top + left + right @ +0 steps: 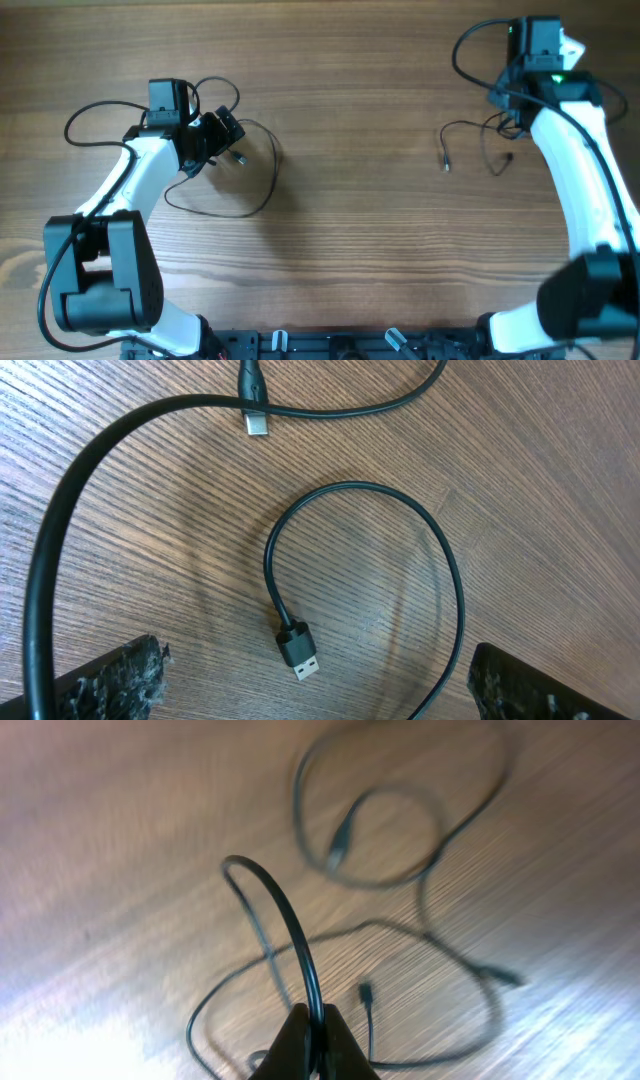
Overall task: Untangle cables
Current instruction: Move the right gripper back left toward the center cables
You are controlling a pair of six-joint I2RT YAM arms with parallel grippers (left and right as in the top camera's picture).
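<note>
left gripper point(320, 690) jaws apart, fingertips point(110, 680) cropped; right gripper point(315, 1040) pinching cable point(290, 925), other cables point(400, 870) blurred.

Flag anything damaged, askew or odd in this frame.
On the left tool, one finger pad looks ragged and frayed, lower left in the left wrist view. The cables there look undamaged; the right wrist view is too blurred to judge.

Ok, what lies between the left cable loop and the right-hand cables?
Only bare table, the overhead view shows, between left cable loop and right-hand cables.
</note>
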